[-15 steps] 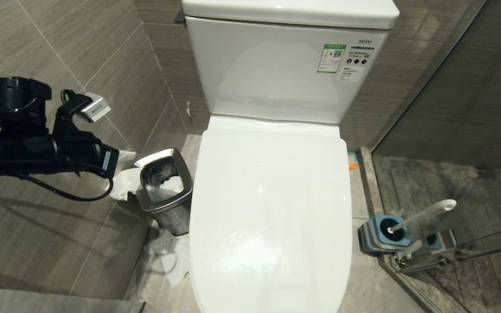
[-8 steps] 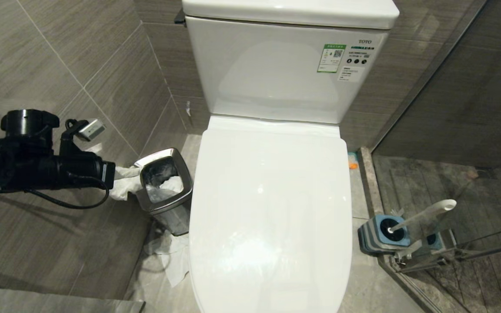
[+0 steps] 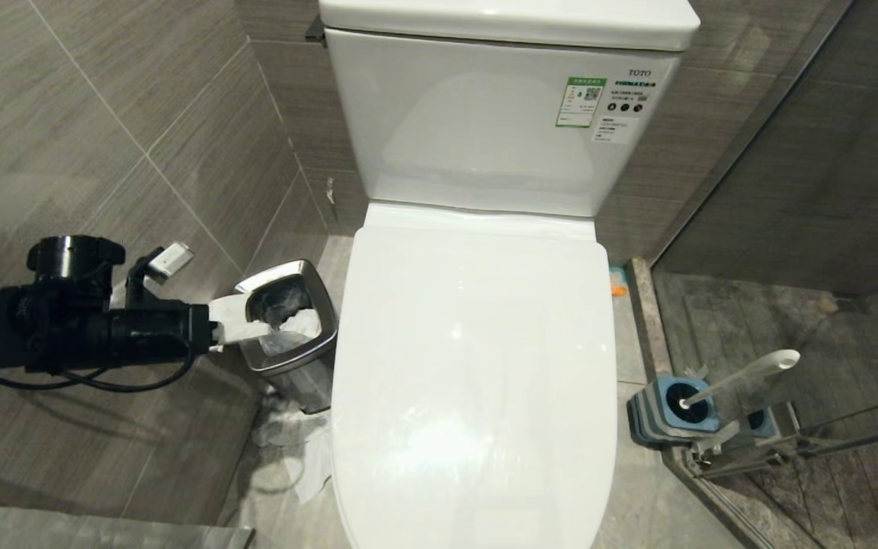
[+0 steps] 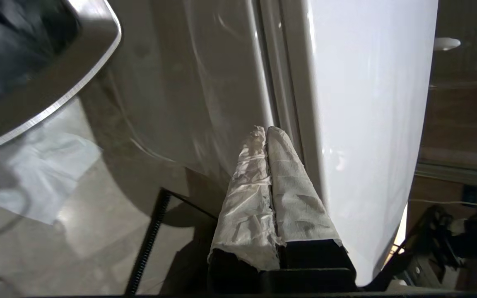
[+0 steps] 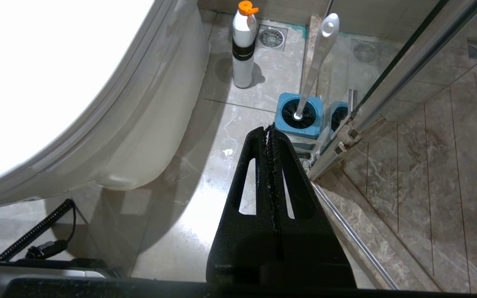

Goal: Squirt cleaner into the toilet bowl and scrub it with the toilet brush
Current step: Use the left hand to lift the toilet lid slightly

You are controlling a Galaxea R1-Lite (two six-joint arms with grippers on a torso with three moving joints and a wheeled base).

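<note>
From the head view, the toilet lid (image 3: 473,366) is shut flat over the toilet bowl, so the bowl itself is hidden and only the cleaner bottle's orange cap shows, just right of the toilet. The left gripper (image 3: 229,324) reaches in level from the left side, its paper-wrapped fingers pressed together with nothing between them, the tips in front of the steel waste bin (image 3: 286,320) just beside the toilet. The toilet brush (image 3: 744,377) stands tilted in its blue holder (image 3: 664,415) on the floor at the right, against the glass shower door. In the left wrist view, the left gripper's fingers (image 4: 288,194) are closed tip to tip and point at the seam under the lid's edge (image 4: 284,82), near it but apparently not yet touching. The step in hand looks like lifting the lid; to do it well, the closed tips should slide into that seam from the side, hook under the lid only rather than the seat ring too, and sweep upward smoothly so the glossy plastic does not slip off the paper. In the right wrist view, the right gripper (image 5: 269,132) hangs over the floor with its fingers closed and empty, near the brush handle (image 5: 317,62); a white bottle with an orange cap (image 5: 243,45) stands beside the toilet base.
</note>
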